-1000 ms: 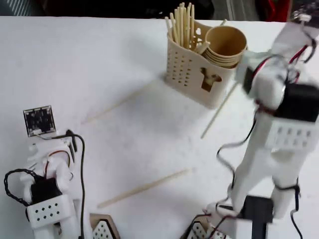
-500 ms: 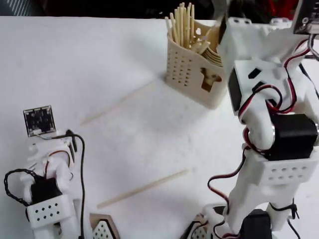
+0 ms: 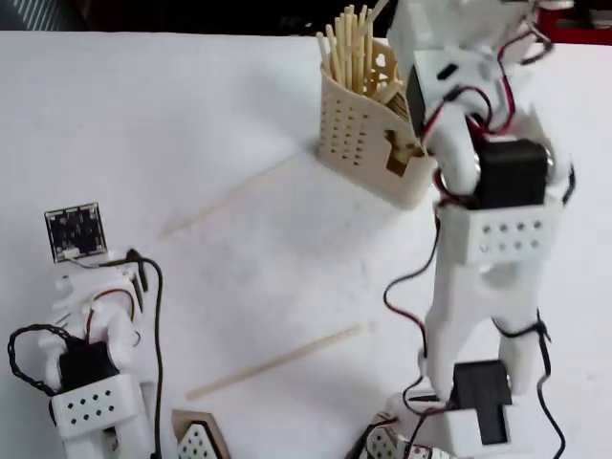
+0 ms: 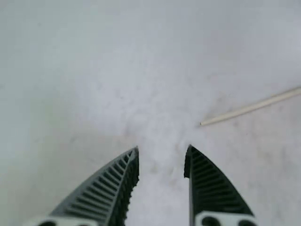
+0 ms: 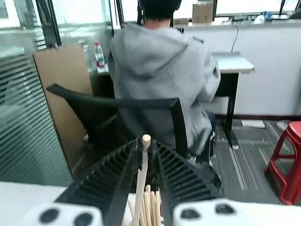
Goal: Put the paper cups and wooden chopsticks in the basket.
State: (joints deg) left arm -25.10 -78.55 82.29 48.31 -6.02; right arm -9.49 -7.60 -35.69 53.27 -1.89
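Over white table (image 4: 141, 61), left fingers (image 4: 115, 188) spread; right fingers (image 5: 113, 181) pinch a chopstick (image 5: 143, 160), office chair (image 5: 113, 102) beyond.

right gripper (image 5: 146, 148) swung from beside the basket (image 3: 359, 134) to above it, 1 chopstick (image 5: 141, 188) carried up with it

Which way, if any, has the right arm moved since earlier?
Yes. The right arm swung from beside the basket to above it, pincer gripping a chopstick.

The right pincer (image 5: 146, 147) grips one wooden chopstick (image 5: 142, 176) between its jaws.
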